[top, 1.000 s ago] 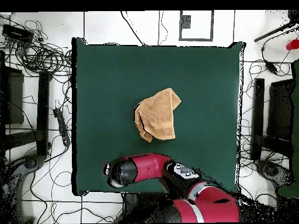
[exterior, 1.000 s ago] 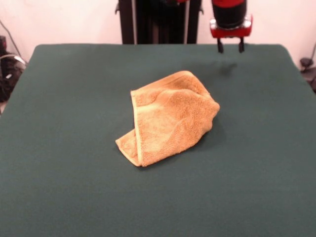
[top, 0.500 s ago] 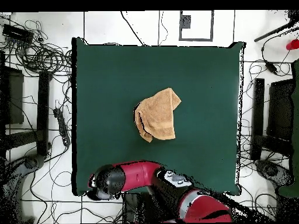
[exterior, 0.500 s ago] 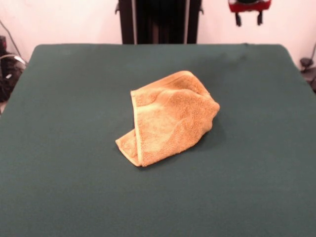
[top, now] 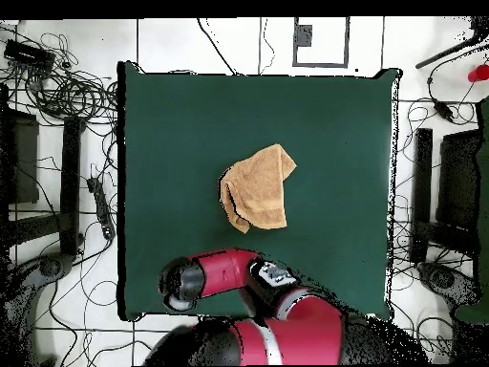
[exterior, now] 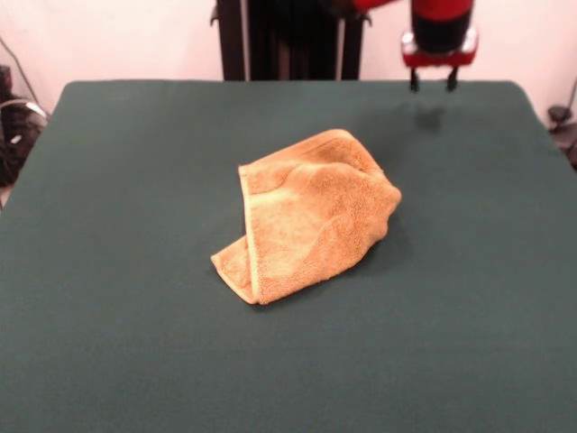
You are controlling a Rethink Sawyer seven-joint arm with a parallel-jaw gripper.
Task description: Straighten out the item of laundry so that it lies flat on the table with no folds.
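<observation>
The towel [exterior: 306, 215] sits near the middle of the table [exterior: 108, 343], bunched and doubled over itself, with a tucked corner nearest the camera and a hemmed edge running up its left side. Well beyond it, over the far edge, the gripper [exterior: 432, 83] hangs empty with its two tips apart. A pinch anywhere on the hump would likely catch both layers and drag the whole bundle instead of opening the fold.

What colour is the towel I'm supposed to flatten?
Orange-tan terry, with a paler hem band along its edge; the towel shows best in the front view.
</observation>
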